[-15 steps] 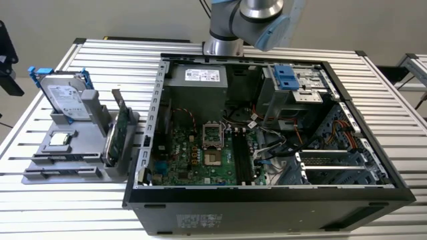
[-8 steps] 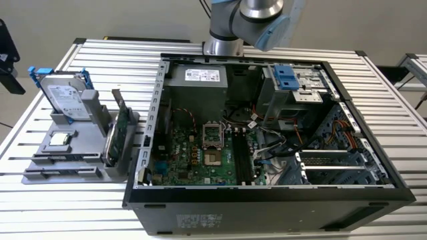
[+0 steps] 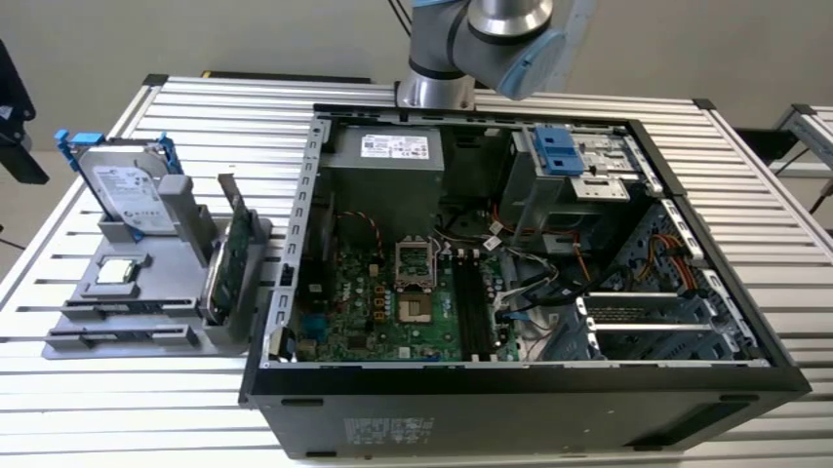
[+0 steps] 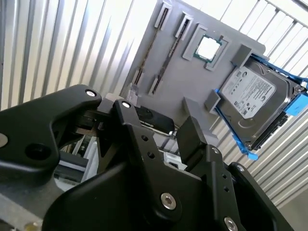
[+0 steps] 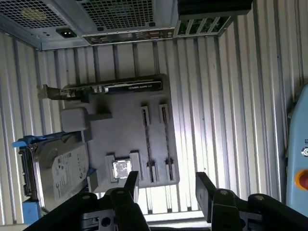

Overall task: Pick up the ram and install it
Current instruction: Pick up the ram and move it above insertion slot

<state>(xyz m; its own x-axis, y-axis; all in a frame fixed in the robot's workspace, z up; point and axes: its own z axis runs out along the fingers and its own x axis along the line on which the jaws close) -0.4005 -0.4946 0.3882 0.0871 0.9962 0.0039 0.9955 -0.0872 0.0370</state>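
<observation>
1. 2 long slots run side by side on the gray holder [image 5: 125, 130], and each carries a thin dark strip seen edge-on: the ram [image 5: 166, 139], resting there untouched
2. Above that holder hangs the gripper [image 5: 167, 177], its 2 fingers spread wide with nothing between them; the second wrist view shows the same wide, empty gap
3. On the same holder a square chip [image 5: 121, 168] lies flat between the slots and a hard drive [image 5: 62, 168], which stands upright in a blue bracket
4. 1 green card [image 5: 113, 88] stands on edge along the side of the holder nearest the computer case [image 3: 521, 244]
5. In the exterior view the holder lies on the slatted metal table [image 3: 78, 409] at the exterior view's left, just beside the open case
6. Inside the case the motherboard [image 3: 377, 302] lies exposed, with long black slots [image 3: 471, 302] running beside its square socket
7. At the top of the exterior view the arm [image 3: 495, 39] stands behind the case
</observation>
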